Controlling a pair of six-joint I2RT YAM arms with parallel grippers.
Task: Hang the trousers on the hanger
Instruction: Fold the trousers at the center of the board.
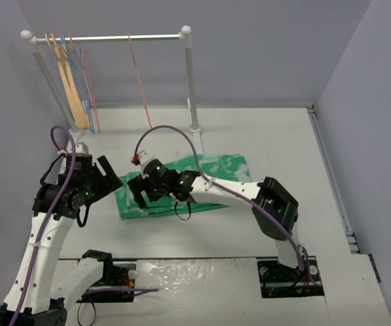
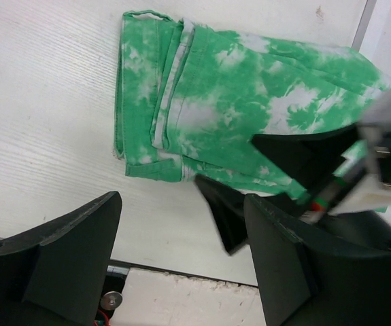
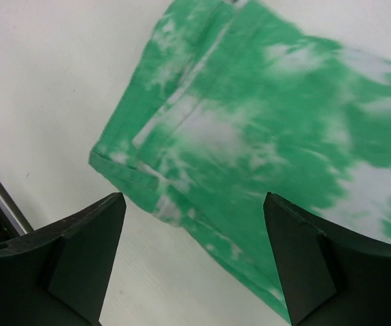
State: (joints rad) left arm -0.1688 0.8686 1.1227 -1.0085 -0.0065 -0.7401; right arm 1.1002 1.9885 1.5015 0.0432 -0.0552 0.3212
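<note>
Right gripper (image 3: 194,198) open and empty above the folded trousers (image 3: 283,115) lying flat on the table (image 1: 277,136), left gripper (image 2: 181,198) open nearby; cloth judged light, limp, sag-prone, best pinched through its stacked edge.

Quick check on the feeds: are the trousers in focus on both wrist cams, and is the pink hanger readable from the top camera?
Left wrist: trousers sharp, evenly lit, no glare. Right wrist: trousers noticeably softer, blotch edges smeared. Top external: light soft and even, mild sheen on the table at its near side; the hanger reads only as a thin pink line.
</note>
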